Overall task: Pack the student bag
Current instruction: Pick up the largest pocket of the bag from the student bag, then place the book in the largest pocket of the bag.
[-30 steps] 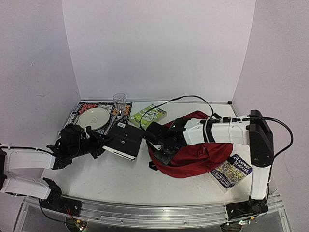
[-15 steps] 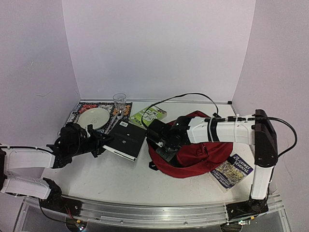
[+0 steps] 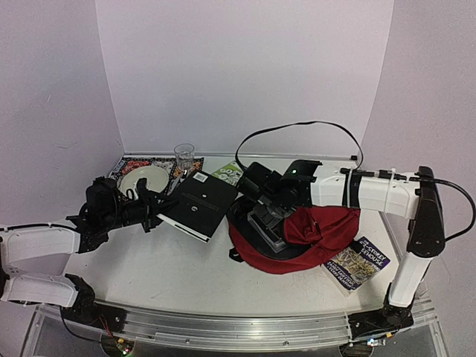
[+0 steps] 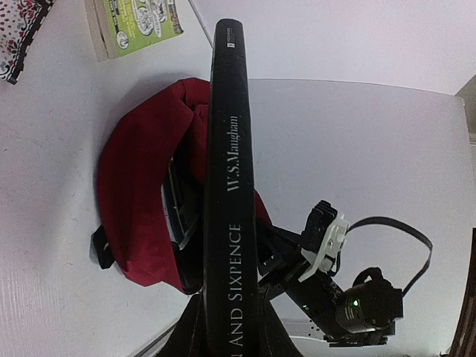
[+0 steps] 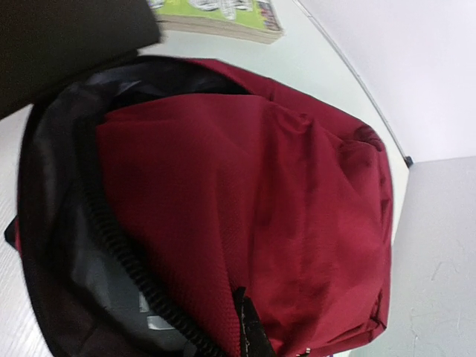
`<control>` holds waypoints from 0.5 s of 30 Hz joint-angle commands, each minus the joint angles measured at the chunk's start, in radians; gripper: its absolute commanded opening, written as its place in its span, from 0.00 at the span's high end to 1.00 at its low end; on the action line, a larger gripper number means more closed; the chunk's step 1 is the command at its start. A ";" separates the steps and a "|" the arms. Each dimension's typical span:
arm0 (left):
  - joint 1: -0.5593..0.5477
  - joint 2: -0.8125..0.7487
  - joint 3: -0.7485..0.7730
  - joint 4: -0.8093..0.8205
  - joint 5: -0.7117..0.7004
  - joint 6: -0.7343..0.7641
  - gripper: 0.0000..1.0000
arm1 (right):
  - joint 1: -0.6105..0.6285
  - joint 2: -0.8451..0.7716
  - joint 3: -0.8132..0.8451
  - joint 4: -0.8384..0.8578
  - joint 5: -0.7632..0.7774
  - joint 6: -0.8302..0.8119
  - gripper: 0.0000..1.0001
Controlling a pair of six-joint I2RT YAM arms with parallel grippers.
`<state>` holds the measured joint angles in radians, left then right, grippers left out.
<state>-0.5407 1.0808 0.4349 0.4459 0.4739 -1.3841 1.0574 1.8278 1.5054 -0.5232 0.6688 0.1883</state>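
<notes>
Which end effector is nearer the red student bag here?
Right. The right end effector is shut on the opening edge of the student bag. The left end effector sits off its left side, gripping a black book tilted toward the opening.

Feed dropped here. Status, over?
Left gripper shut on black hardback book. Right gripper pinches dark-red fabric backpack open. Book beside mouth, not in; nothing blocking.

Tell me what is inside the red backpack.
Through the open mouth of the student bag only dark lining and a grey box-like item show. The red flap pinched by the right gripper covers the rest.
</notes>
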 commanded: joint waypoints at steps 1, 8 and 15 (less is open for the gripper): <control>0.021 -0.080 0.029 0.155 0.077 -0.008 1.00 | -0.058 -0.073 0.077 -0.079 0.079 0.060 1.00; 0.021 -0.016 0.052 0.155 0.221 0.003 1.00 | -0.089 -0.071 0.126 -0.081 0.062 0.088 1.00; 0.018 0.073 0.084 0.155 0.314 0.004 1.00 | -0.118 -0.070 0.153 -0.084 0.046 0.132 1.00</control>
<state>-0.5217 1.1289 0.4354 0.4537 0.6788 -1.3846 0.9549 1.7912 1.6027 -0.5767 0.6909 0.2767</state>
